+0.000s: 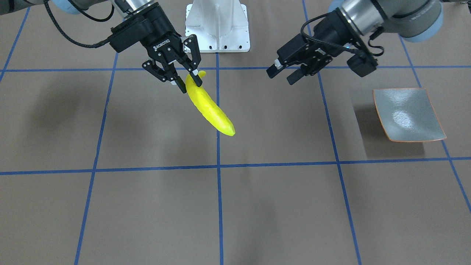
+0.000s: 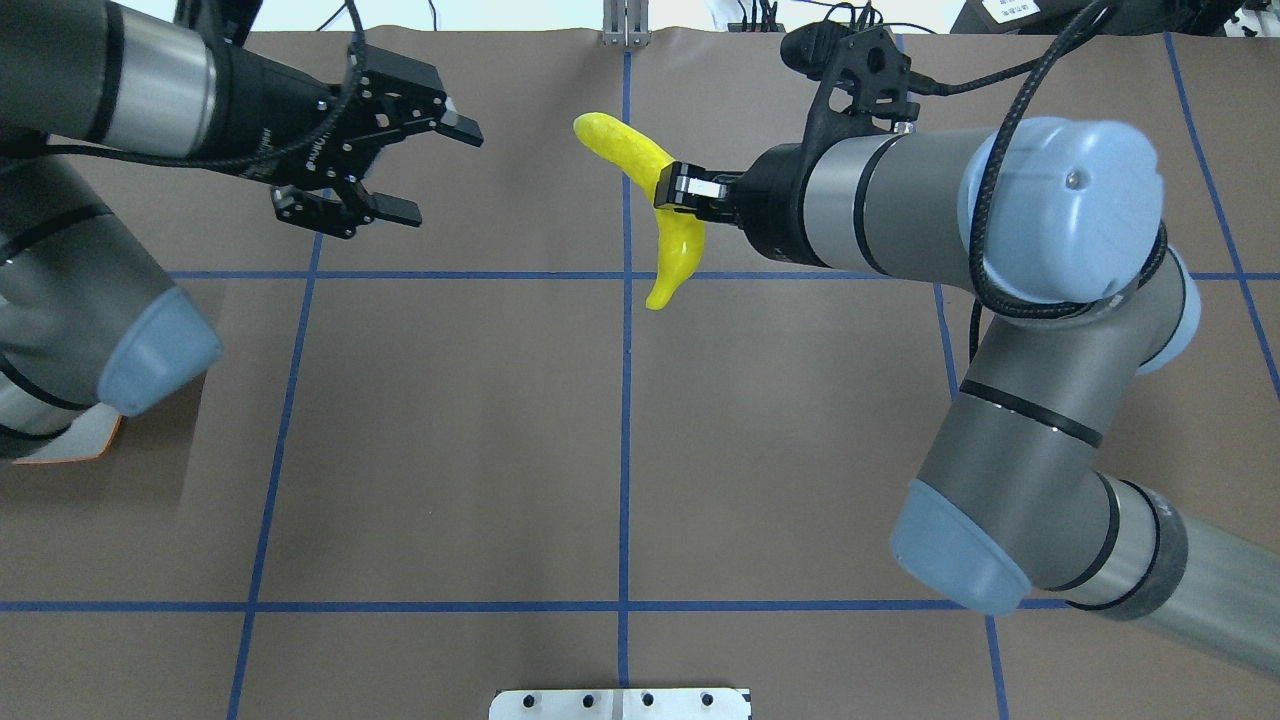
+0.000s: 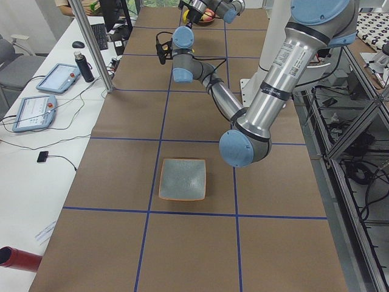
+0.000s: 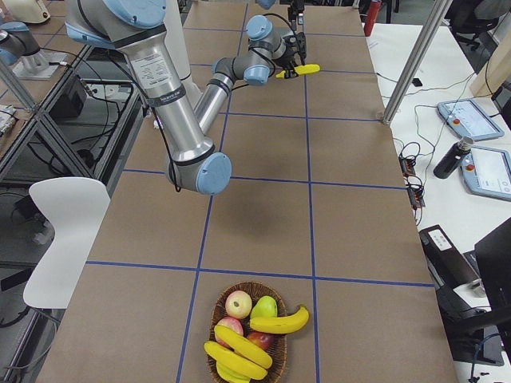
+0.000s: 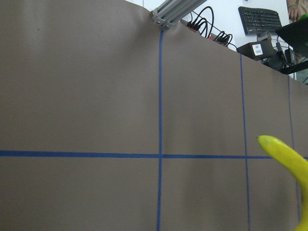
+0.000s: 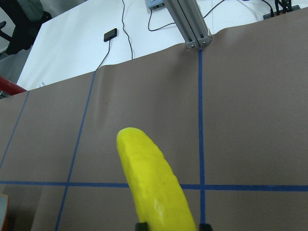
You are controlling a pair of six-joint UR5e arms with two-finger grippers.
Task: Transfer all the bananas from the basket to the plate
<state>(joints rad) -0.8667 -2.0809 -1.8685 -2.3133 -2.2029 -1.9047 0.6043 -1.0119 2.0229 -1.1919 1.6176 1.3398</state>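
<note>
One banana [image 1: 208, 106] hangs clenched in the right jaws above the bench [image 1: 147, 206], left jaws spread open nearby, the plate [image 1: 408, 114] bare, other bananas [image 4: 237, 349] in the basket [image 4: 215, 317].

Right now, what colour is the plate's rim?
Orange-brown, around the grey-green plate; clearest in the front-facing view.

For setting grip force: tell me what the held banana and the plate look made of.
The banana looks like moulded plastic, glossy: even bright yellow, faint sheen, no blemishes. The plate looks like glazed ceramic, though that is unsure: grey-green, a soft highlight, thin orange-brown rim.
</note>
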